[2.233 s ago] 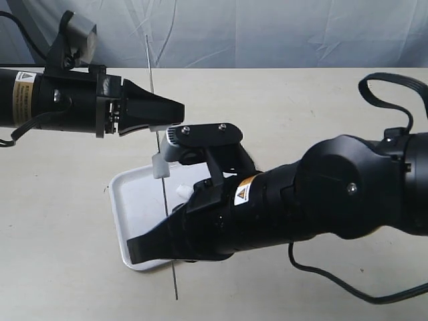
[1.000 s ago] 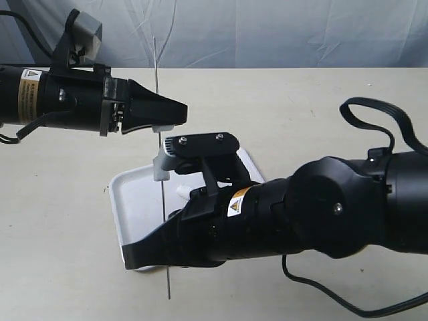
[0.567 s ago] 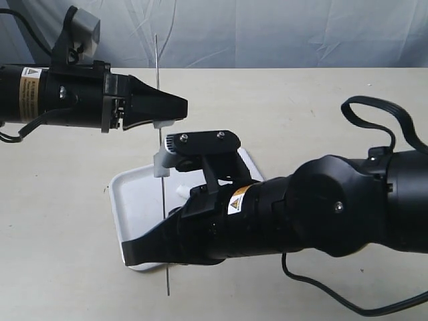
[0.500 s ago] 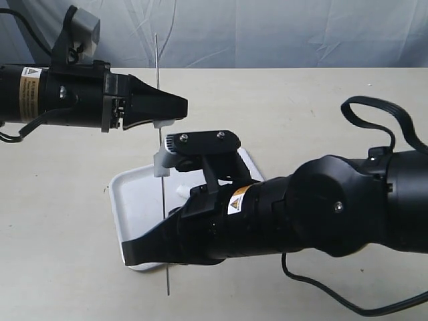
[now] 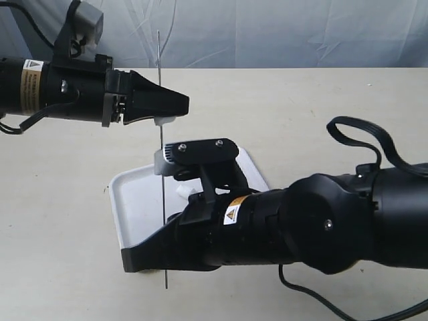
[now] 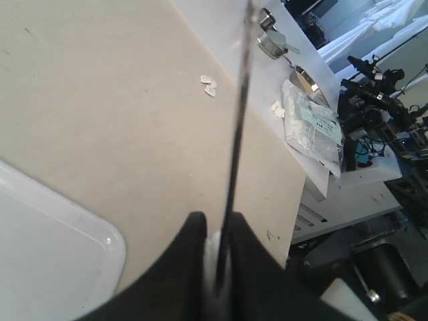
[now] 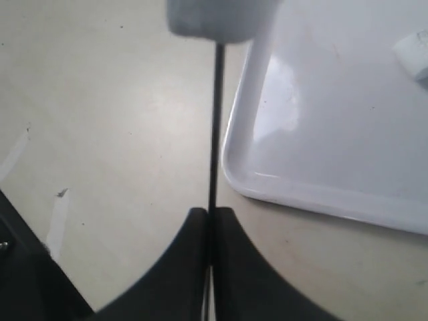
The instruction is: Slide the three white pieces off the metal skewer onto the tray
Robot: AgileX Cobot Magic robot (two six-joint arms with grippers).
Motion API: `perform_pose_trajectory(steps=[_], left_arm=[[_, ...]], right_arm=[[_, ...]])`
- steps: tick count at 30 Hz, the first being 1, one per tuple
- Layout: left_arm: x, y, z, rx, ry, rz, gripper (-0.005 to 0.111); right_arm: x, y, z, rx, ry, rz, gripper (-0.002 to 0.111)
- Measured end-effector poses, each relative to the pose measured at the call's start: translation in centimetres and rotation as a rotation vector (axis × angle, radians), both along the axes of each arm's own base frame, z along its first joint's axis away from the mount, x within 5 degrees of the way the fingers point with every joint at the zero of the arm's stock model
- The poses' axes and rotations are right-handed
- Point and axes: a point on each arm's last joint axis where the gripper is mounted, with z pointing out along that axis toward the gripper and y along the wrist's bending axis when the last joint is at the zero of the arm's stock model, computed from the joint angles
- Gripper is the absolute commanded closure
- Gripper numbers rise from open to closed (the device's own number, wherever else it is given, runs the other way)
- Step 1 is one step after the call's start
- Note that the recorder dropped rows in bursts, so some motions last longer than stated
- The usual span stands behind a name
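One white piece point(image 5: 165, 121) in left gripper point(image 6: 215, 227), metal skewer point(image 5: 163, 187) higher (slightly)

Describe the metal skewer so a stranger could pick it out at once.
Start at the white tray. Crossing it upright is the metal skewer, gripped by the left claw above and the right claw below. It is the only needle-thin silver rod there.

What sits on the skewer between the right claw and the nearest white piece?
Nothing: the right wrist view shows bare skewer from right claw to white piece.
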Motion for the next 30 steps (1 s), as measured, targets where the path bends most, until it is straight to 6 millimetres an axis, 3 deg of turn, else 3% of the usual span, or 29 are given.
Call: perform_pose_trajectory(steps=[18,24,26,30], left_arm=[[0.1,0.0,0.2,0.080,0.001,-0.051,0.100],[0.1,0.0,0.3,0.084,0.014,-0.052,0.085],[0.8,0.1,1.0,0.043,0.005,0.004,0.077],[0.9,0.2,1.3,0.022,0.008,0.028,0.076]], right_arm=[[-0.7,-0.4,-0.7,-0.030,0.017,0.023,0.109],[-0.9,-0.5,-1.0,-0.047,0.038,0.037,0.109],[-2.1,-0.9,-2.0,-0.113,0.119,0.092,0.109],[-2.6,-1.1,-1.9,-0.122,0.139,0.113,0.109]])
